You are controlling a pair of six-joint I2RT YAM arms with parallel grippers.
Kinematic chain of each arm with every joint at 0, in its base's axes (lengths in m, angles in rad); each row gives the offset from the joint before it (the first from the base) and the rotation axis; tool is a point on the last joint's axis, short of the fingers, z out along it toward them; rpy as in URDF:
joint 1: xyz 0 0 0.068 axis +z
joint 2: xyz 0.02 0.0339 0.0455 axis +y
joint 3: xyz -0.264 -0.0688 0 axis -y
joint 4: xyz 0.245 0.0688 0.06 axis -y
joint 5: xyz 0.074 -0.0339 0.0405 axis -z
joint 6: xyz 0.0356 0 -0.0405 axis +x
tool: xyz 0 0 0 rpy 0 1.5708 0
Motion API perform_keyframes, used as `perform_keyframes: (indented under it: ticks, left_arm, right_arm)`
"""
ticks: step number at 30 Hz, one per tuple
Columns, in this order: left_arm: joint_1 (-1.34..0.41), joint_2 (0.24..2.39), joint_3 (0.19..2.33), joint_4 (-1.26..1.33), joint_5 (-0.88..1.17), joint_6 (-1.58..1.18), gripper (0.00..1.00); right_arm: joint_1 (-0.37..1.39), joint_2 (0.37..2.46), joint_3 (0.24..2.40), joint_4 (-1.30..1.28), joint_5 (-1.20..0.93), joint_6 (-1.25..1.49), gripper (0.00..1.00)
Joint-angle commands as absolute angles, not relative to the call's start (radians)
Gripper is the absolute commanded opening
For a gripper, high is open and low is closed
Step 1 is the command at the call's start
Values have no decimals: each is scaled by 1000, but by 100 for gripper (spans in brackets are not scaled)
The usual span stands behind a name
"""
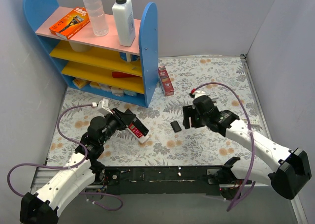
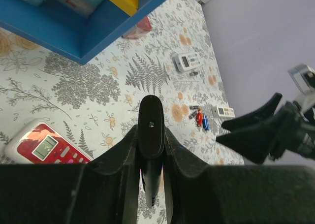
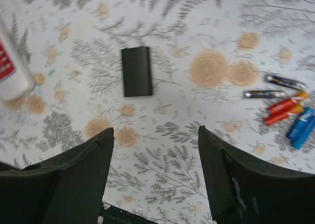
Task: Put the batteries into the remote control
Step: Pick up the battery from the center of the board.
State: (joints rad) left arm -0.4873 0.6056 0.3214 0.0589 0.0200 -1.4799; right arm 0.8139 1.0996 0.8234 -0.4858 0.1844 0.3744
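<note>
My left gripper (image 2: 150,135) is shut on the slim black remote control (image 2: 150,118), which stands end-on between its jaws above the table. In the top view this gripper (image 1: 127,117) is left of centre. The batteries (image 3: 283,108) lie loose on the cloth: two dark, two red, two blue. They also show in the left wrist view (image 2: 199,118). A small black cover plate (image 3: 136,70) lies flat near the centre of the table (image 1: 175,126). My right gripper (image 3: 156,130) is open and empty, hovering between the plate and the batteries (image 1: 189,116).
A red-and-white remote (image 1: 139,131) lies just right of my left gripper. Two white remotes (image 2: 187,61) (image 2: 224,111) lie farther off. A blue shelf unit (image 1: 147,47) stands at the back left with a red box (image 1: 166,80) beside it.
</note>
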Motion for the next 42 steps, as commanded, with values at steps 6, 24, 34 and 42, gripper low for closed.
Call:
perform_keyframes:
  ticks: [6, 24, 34, 42]
  left_arm:
    - [-483, 627, 336, 107, 242, -1439, 0]
    - [-486, 606, 348, 129, 380, -1394, 0]
    - [-502, 601, 348, 141, 394, -1385, 0]
    - [-502, 607, 348, 143, 396, -1384, 0]
  right_arm:
    - [375, 1115, 831, -617, 195, 445, 69]
    - [48, 1357, 841, -551, 97, 293, 30]
    - [34, 1476, 859, -512, 58, 267, 29]
    - [20, 1519, 839, -503, 69, 261, 28]
